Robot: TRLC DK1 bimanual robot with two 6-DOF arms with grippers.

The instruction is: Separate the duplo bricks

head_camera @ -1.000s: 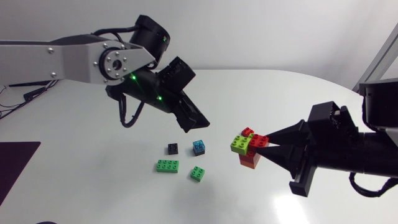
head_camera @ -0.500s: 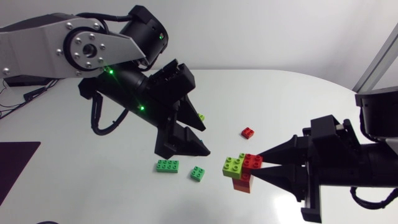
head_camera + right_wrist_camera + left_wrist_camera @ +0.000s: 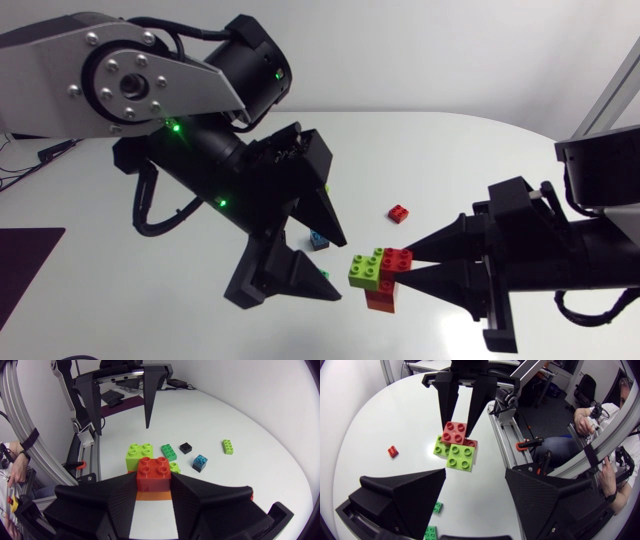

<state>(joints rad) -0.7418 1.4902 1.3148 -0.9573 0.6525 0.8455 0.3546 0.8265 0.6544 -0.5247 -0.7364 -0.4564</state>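
Red, lime and orange stacked duplo bricks [image 3: 378,275] sit clamped in the right tool [image 3: 405,268] over the white surface [image 3: 480,160]. The left tool [image 3: 340,268] faces them, spread wide. Only the right wrist view reveals a loose black brick [image 3: 186,448].

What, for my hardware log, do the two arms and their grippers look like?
The left arm has silver-grey links, a round bolted joint plate, black joints with small green lights and a looping black cable. The right arm shows a black body below a pale grey link. The left gripper and the right gripper are matte black, each with two broad wedge fingers.
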